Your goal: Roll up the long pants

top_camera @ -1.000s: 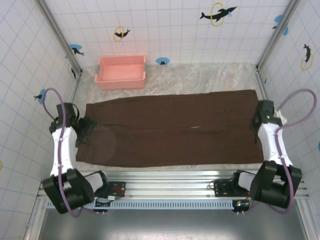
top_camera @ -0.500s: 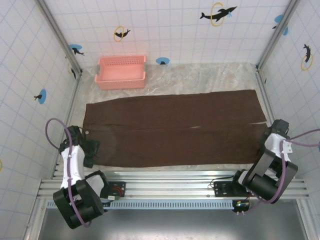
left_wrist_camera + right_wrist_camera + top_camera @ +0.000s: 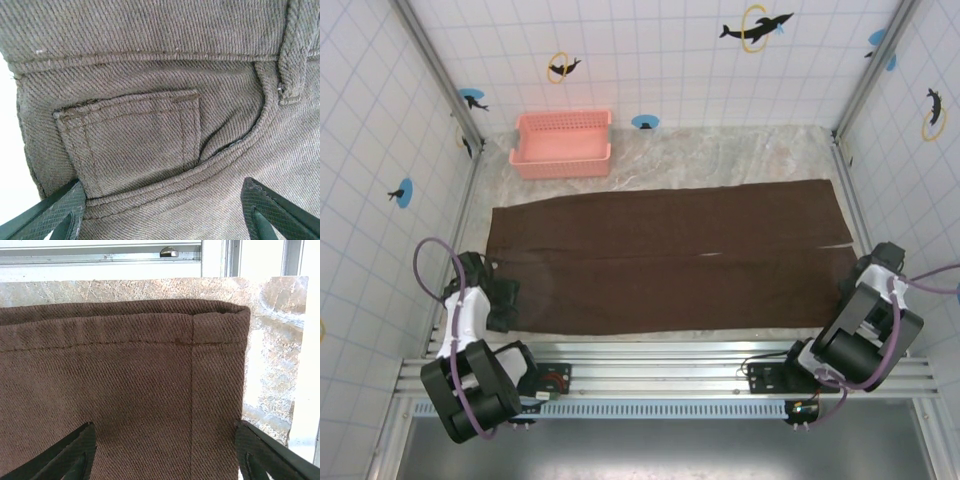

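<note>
Dark brown cloth long pants (image 3: 670, 260) flat for rolling; your left end effector (image 3: 162, 210), right end effector (image 3: 165, 450) wide, empty, over near worktop (image 3: 740, 150) corners.

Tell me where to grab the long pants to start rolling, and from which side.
Probably the near-right hem corner of the long pants, from the right: the stitched edge lies flat with bare table beyond, leaving room to get under it.

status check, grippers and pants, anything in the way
Left gripper open over the pocket at the waist corner. Right gripper open over a hem corner. Pants flat, not yet rolled. Basket at far left, apart from pants.
</note>
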Action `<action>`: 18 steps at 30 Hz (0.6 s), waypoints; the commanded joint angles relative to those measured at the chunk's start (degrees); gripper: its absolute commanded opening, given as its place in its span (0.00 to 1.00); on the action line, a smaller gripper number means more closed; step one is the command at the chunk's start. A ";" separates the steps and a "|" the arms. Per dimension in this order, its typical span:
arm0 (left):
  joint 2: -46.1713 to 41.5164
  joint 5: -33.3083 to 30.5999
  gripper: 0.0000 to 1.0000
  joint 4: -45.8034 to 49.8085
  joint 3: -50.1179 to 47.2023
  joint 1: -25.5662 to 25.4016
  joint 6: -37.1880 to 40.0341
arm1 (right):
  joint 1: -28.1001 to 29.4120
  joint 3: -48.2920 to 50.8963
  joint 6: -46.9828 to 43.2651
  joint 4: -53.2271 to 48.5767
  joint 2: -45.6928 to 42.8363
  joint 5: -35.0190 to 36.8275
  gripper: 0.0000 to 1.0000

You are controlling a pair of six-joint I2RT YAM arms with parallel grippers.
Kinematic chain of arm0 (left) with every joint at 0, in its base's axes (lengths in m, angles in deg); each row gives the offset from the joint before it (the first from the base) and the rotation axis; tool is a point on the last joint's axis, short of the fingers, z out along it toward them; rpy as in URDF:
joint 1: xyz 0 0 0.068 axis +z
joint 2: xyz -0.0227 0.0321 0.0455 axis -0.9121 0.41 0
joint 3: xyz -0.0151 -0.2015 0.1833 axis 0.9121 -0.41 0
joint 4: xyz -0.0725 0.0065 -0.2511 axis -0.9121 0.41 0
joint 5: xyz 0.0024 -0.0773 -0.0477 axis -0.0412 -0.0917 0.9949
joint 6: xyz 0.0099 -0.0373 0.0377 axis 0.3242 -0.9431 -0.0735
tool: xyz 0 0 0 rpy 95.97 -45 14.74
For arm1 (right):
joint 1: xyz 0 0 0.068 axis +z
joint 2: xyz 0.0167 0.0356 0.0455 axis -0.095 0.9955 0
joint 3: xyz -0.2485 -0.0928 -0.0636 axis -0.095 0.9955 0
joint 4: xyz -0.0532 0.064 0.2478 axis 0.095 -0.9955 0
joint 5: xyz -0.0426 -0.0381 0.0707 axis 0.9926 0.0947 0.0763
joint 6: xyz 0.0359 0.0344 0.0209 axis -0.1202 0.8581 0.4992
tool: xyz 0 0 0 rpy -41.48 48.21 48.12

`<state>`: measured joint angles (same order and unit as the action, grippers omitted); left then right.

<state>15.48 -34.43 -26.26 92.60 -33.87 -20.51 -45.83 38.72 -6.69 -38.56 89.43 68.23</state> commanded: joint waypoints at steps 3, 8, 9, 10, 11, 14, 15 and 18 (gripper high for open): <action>-0.75 -0.45 0.81 1.16 -2.89 0.77 -1.67 | -1.38 1.81 -1.86 -3.25 1.04 -0.53 0.73; -0.38 -0.35 0.74 0.28 -3.98 0.81 -2.38 | -1.61 1.34 -2.98 -3.61 1.83 -0.77 0.21; -0.23 -0.42 0.71 0.13 -4.07 0.83 -2.47 | -1.55 1.20 -3.18 -3.48 2.09 -1.12 0.10; -0.15 -0.60 0.66 0.07 -4.16 0.82 -2.57 | -1.59 1.16 -3.32 -3.33 2.21 -1.45 0.02; -0.17 -0.75 0.63 -0.13 -4.26 0.79 -2.69 | -1.56 1.04 -3.40 -3.30 2.22 -1.71 0.00; 0.19 -1.13 0.59 -1.28 -4.87 0.79 -3.14 | -1.58 0.73 -3.93 -3.23 1.63 -2.38 0.00; 0.46 -1.12 0.60 -1.79 -5.13 0.86 -3.21 | -1.63 0.55 -4.13 -3.36 1.30 -2.55 0.00; 1.16 -1.31 0.60 -2.19 -5.20 0.86 -3.13 | -1.63 0.18 -4.55 -3.94 0.39 -2.82 0.00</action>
<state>14.26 -35.37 -27.13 90.88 -33.41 -22.65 -47.32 38.52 -10.41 -39.90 89.63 67.83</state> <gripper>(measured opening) 0.597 0.066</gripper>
